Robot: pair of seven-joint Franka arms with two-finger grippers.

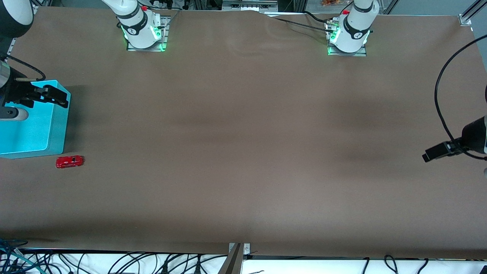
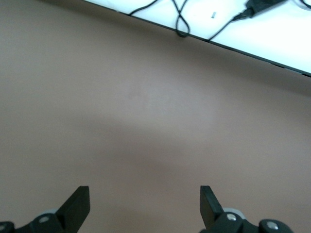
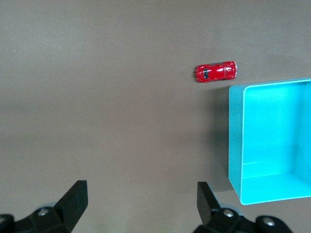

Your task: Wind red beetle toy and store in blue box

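- The red beetle toy [image 1: 69, 161] is lying on its wheels on the brown table [image 1: 243, 152], toward the right arm's end; it is sitting just beside the blue box [image 1: 36, 133], slightly nearer the front camera than the box's corner, not touching it
- The blue box is standing open-topped and looking empty in the right wrist view [image 3: 272, 141]; the toy [image 3: 216, 71] is showing there just off one corner
- The right gripper [image 1: 57, 97] is hovering over the box's rim, fingers [image 3: 75, 199] spread fully apart and holding nothing
- The left gripper [image 2: 145, 206] is waiting over bare table at its own end, jaws likewise wide and empty
- Judging by its look, the toy is light, hard and glossy; the rounded shell is likely slippery, so pinching across the flat sides, low near the wheels, seems safest; a roof grip risks it squirting out
- Winding probably means keeping the wheels against the table, so the grip should be leaving them free
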